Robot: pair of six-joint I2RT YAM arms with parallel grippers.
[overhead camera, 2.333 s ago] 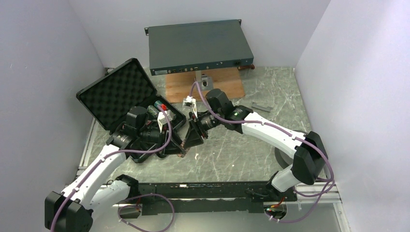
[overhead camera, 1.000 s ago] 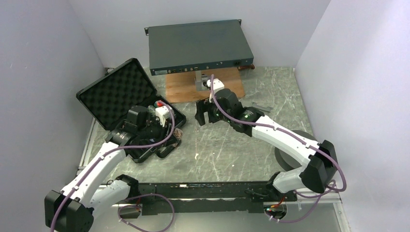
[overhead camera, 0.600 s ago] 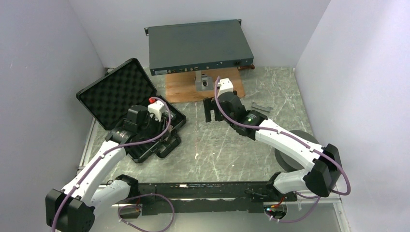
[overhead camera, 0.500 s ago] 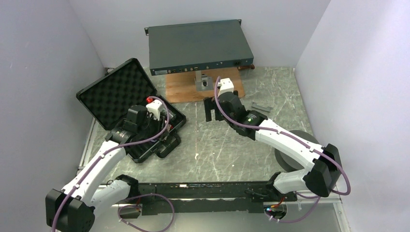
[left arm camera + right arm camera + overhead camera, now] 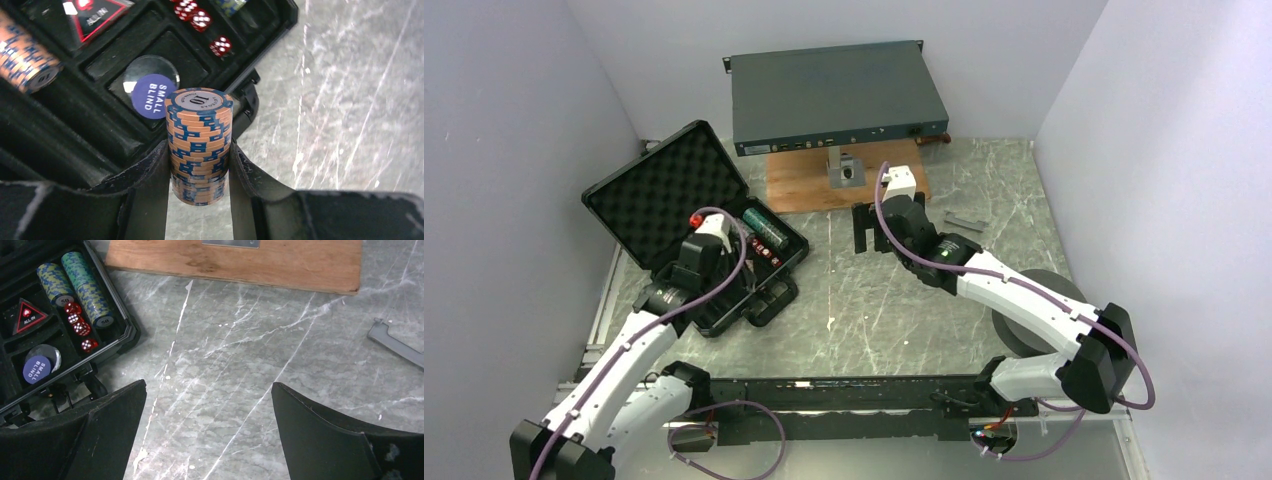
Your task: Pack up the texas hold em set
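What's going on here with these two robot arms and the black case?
They are packing up a poker set. The left gripper is shut on a stack of orange chips over the open black case. Other chip stacks, red dice, a blue small blind disc and a red all-in triangle already lie in its tray. The right gripper hangs open and empty over the marble table.

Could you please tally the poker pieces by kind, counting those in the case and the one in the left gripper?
Chip stacks: 4
Red dice: 4
Blue disc: 1
Clear disc: 1
Red triangle marker: 1
Total: 11
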